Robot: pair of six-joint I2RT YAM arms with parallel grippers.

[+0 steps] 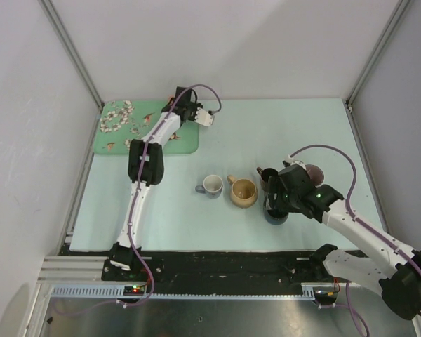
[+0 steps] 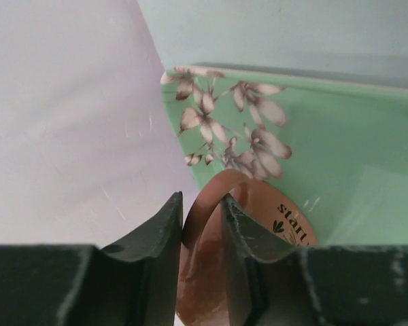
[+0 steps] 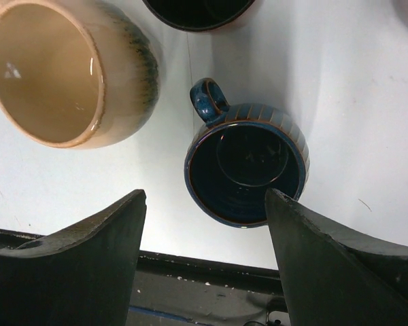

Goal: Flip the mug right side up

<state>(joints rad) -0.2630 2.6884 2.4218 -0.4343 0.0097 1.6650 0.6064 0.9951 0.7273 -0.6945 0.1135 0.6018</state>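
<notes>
A pale worktop [image 1: 281, 133] carries a green flowered mat [image 1: 186, 140] at its far left, where the left jaws are closing on a copper-coloured mug's handle. Near the front edge the dark blue mug [image 3: 248, 166] stands mouth up, just right of a tan mug [image 1: 243, 192], with the right jaws spread apart over it.

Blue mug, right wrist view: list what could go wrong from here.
1. The right gripper hangs open over the blue mug, with the tan mug close beside; a sideways move could knock it.
2. The blue mug stands near the table's front edge; a nudge might send it off.
3. The left gripper is closing only on a copper-coloured mug's handle, which may slip.
</notes>
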